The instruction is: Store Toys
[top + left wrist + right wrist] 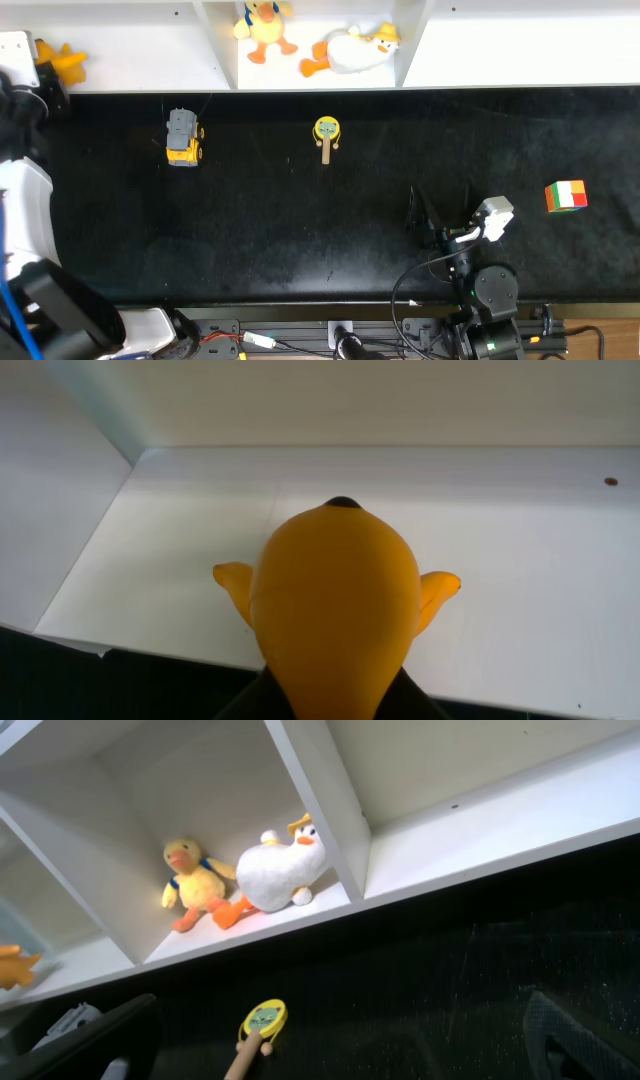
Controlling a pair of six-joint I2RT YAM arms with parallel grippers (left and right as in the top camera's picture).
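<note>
An orange toy (335, 610) was seen pinched between the fingers of the left tool (335, 702), held just above the white floor of the shelf (500, 50) – in the top view this was the compartment at the upper left of the frame. In the middle compartment, at the top centre, a yellow duck (265, 25) was seated beside a white goose plush (350, 50), the two touching or nearly so. On the black surface (300, 230) below the shelf, a toy truck (182, 137) was placed left of centre and a yellow rattle (327, 135) at the centre, well apart. A coloured cube (565, 195) was set near the right edge. The right tool (428, 222) was found at the lower right over the bare surface, its fingers spread wide – nothing was gripped
</note>
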